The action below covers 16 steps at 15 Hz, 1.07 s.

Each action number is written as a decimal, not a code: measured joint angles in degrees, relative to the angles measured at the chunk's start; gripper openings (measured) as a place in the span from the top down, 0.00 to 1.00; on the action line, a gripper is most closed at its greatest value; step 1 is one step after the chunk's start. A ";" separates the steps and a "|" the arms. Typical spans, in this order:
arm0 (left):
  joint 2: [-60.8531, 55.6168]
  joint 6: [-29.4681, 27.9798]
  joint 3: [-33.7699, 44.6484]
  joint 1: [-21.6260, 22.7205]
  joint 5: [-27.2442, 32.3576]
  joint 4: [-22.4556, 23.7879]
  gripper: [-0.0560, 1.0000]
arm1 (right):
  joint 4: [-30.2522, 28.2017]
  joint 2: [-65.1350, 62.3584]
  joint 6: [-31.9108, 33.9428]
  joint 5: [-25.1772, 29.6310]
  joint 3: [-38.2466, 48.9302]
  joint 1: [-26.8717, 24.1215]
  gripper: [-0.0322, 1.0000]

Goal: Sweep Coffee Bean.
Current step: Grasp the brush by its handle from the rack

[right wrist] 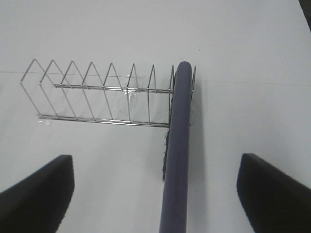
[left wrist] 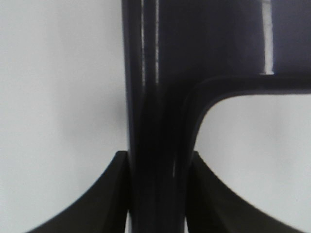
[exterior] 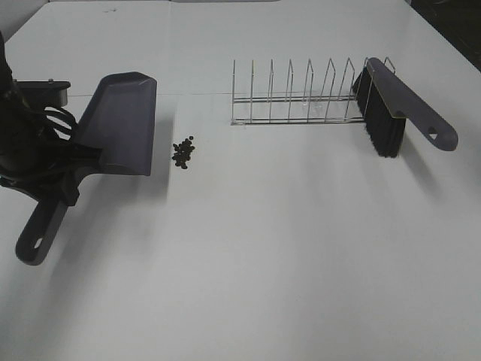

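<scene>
Where the left arm reaches in low from the left edge of the white table (exterior: 263, 271), the left gripper (left wrist: 158, 167) is clamped tight on the handle (left wrist: 158, 116) of the grey dustpan (exterior: 120, 124), which rests on the table with its blade edge turned toward the coffee bean (exterior: 183, 153), a small dark cluster just beside that edge but not touching it. The right gripper (right wrist: 155, 165), outside the high camera's view, has its jaws spread wide and grips nothing, the handle of the brush (right wrist: 177, 145) running between its fingers and touching neither. That brush stands bristles down at the end of the wire rack (exterior: 301, 101), well apart from the beans.
</scene>
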 joint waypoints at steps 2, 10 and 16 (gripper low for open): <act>0.00 0.11 0.00 0.00 0.00 0.00 0.70 | -2.01 11.52 0.00 5.90 -10.89 0.00 0.26; 0.00 0.23 0.00 0.00 -0.06 0.00 0.70 | -3.38 42.00 0.00 23.78 -42.46 0.00 0.37; 0.00 0.23 0.00 0.00 -0.06 0.00 0.70 | -4.98 56.15 0.52 24.64 -51.85 0.00 0.39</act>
